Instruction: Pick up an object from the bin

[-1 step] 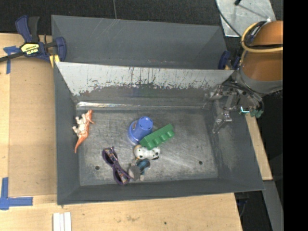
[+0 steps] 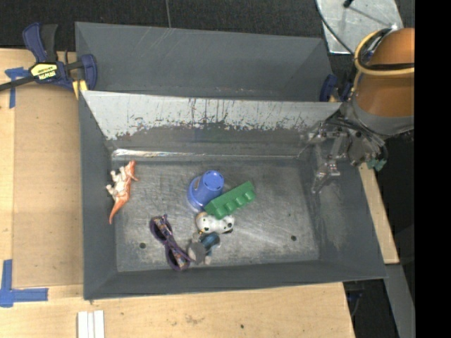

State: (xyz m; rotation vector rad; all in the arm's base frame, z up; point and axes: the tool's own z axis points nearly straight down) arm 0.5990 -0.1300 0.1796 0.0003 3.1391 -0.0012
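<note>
Hovering gripper (image 2: 325, 174) at right wall (image 2: 343, 224) | spread: cannot tell | green brick (image 2: 230, 200) well apart, bare floor (image 2: 282, 213) between

1. Landmark: blue cup (image 2: 206, 187), approx mid-floor of grey bin (image 2: 282, 241).
2. Green studded brick (image 2: 230, 201): touching cup at its lower right, tilted.
3. Small white toy w/ dark spots (image 2: 214, 223): just below cup, beside brick's lower edge.
4. Purple sunglasses (image 2: 168, 241): below-left of cup, apart from it.
5. Small blue-grey item (image 2: 206, 243): below cup, past white toy, by sunglasses' end; kind unclear.
6. Orange-white dino toy (image 2: 120, 189): well left of cup, on its own.
7. Gripper (image 2: 324, 178): well right of cup, near bin's right wall, over bare floor.
</note>
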